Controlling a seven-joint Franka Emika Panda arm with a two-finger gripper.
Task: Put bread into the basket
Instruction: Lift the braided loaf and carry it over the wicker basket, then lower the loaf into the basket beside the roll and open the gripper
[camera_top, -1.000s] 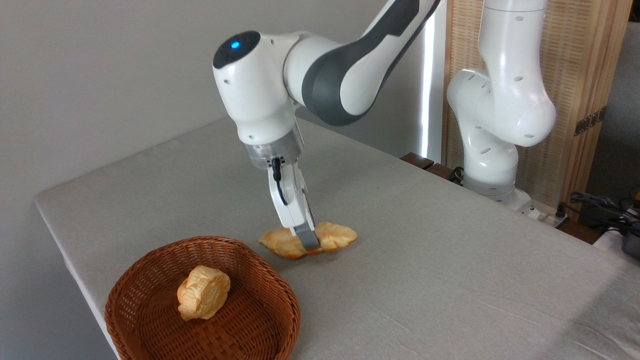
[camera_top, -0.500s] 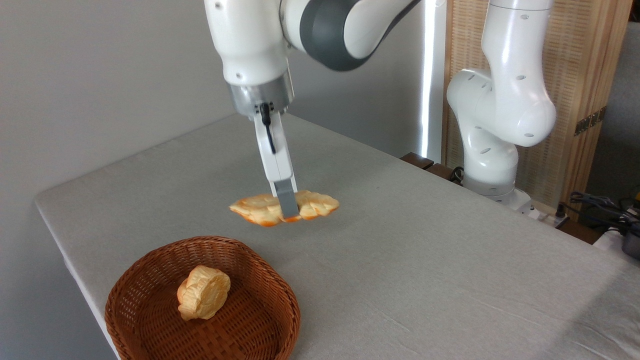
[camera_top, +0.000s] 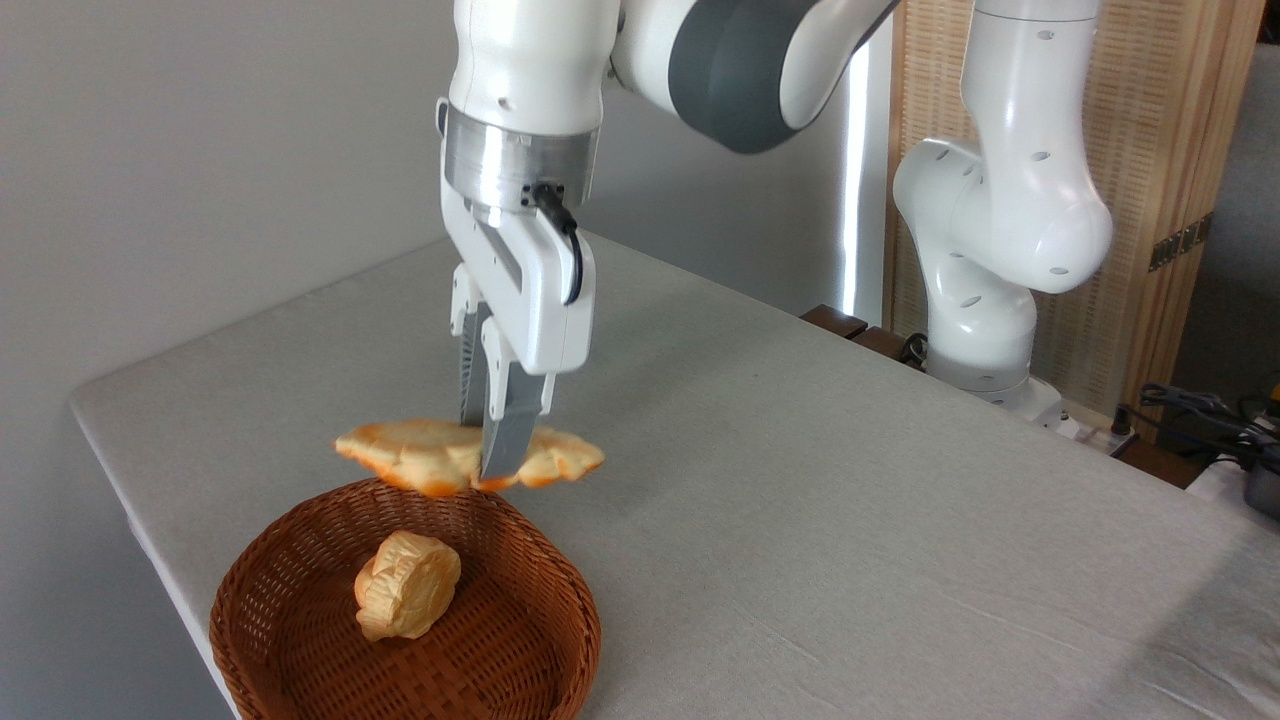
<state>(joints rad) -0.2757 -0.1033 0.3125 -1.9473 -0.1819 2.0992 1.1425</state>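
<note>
The long golden bread (camera_top: 420, 458) hangs level in the air, its middle pinched by my gripper (camera_top: 488, 462), which is shut on it. It hovers just above the far rim of the round reddish-brown wicker basket (camera_top: 290, 545) at the table's front left corner. The gripper points straight down from the white arm above. Its fingers hide the loaf's middle.
A small pale-yellow bun (camera_top: 407, 584) lies inside the basket, near the middle. The grey table's (camera_top: 850, 520) left and front edges run close to the basket. The arm's white base (camera_top: 985, 300) stands at the back right, with cables (camera_top: 1200, 410) beyond it.
The gripper has lifted the bread off the table and carried it left and toward the camera, from beside the basket to above its far rim. The wrist has also turned.
</note>
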